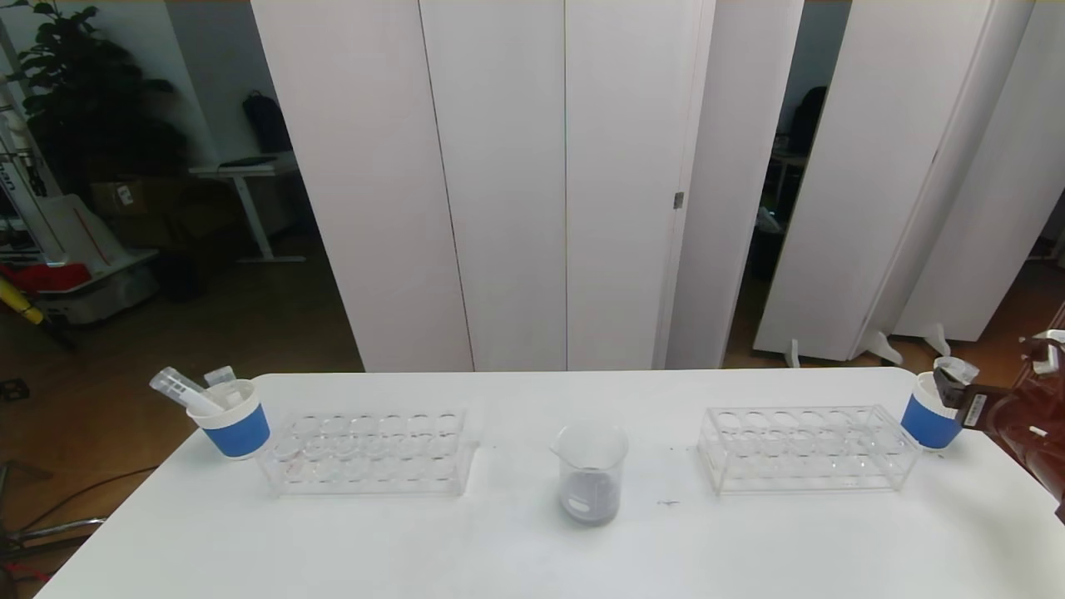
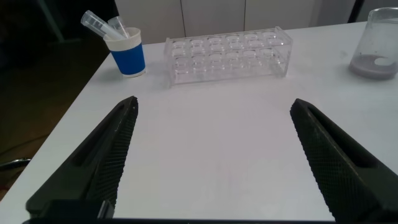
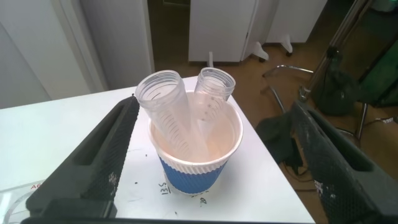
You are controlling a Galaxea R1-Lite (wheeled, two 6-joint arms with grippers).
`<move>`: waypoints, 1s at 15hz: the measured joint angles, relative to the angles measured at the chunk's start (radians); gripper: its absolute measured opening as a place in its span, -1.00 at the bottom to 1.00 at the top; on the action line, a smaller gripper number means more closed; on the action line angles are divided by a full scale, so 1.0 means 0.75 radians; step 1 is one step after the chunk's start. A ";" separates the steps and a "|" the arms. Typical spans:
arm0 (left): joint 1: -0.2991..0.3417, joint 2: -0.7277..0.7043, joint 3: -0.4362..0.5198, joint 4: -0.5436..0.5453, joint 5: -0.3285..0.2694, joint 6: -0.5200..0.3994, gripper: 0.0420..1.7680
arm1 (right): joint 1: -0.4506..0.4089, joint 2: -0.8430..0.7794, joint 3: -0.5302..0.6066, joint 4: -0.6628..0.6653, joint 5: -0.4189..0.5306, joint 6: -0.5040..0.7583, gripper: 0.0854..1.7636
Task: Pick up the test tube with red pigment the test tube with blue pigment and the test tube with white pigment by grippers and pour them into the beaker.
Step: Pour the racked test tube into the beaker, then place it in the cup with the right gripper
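- The small clear glass beaker with a pouring spout stands at the middle of the white counter, holding greyish liquid.
- A clear plastic tube rack sits to its left, another clear rack to its right; both look empty.
- The right pincer, fingers apart, hovers around the far-right white paper cup with blue sleeve, which holds two empty clear tubes.
- The left pincer, fingers apart, hangs over the near-left counter, holding nothing.
- The far-left blue-sleeved cup holds two tubes too.
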State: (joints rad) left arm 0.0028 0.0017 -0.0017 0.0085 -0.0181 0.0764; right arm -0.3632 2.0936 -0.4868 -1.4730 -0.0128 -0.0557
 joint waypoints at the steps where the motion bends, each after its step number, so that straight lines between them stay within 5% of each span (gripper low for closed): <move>1: 0.000 0.000 0.000 0.001 0.000 0.000 0.98 | -0.005 0.001 -0.003 -0.001 0.000 0.000 0.98; 7: 0.000 0.000 0.000 0.001 0.000 -0.001 0.98 | -0.058 -0.045 -0.083 0.038 0.077 -0.002 0.98; 15: 0.000 0.000 0.000 -0.001 0.000 0.000 0.98 | -0.092 -0.392 -0.219 0.540 0.163 0.000 0.98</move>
State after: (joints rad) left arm 0.0028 0.0017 -0.0017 0.0081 -0.0183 0.0764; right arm -0.4323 1.7996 -0.6513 -1.0679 0.1091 -0.0557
